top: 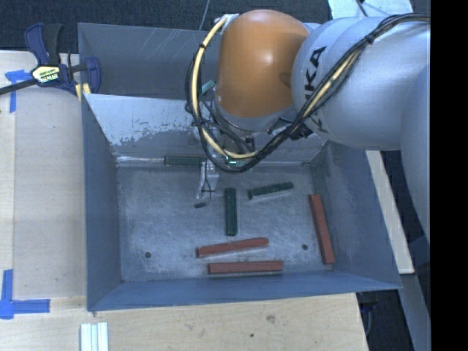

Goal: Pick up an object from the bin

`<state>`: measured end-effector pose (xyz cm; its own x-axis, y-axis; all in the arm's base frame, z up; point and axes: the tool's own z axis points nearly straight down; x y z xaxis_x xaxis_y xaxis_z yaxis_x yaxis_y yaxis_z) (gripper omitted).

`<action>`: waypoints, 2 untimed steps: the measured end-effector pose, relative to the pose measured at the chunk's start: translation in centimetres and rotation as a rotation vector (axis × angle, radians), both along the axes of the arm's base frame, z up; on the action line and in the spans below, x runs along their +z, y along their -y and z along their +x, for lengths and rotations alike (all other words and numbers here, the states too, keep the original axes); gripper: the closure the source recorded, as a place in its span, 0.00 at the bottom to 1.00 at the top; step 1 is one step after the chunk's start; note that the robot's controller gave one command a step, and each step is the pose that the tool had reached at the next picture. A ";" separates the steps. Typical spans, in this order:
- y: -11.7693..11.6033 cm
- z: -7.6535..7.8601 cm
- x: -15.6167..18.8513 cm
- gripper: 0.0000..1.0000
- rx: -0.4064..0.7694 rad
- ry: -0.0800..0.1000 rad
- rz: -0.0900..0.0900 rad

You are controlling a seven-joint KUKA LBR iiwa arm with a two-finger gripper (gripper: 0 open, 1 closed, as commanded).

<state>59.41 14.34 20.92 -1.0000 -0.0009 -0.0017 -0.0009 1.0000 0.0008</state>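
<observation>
Near the middle of the bin (102, 196), the gripper (207, 190) hangs over the bare floor. I cannot tell if it is open or closed. A dark green stick (230, 212) lies just beside it at 4 o'clock.

The orange cover (259, 61) and the grey arm (365, 79) behind it hide the far right corner of the bin (99, 196) and much of its back wall; the arm itself is cut off toward the right. Under the cover a tangle of cables (219, 141) masks the top of the gripper (207, 185) — how it joins the wrist cannot be made out. The dark green stick (179, 161) by the back wall loses its right end behind the gripper. Just below the gripper lies a small dark bit (199, 205), too small to identify — likewise two dark specks (148, 254) on the floor.
</observation>
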 end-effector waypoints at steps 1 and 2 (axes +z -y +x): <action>0.0 0.1 0.1 0.00 -0.001 0.002 0.000; 3.4 0.7 -3.4 0.00 0.058 0.009 0.003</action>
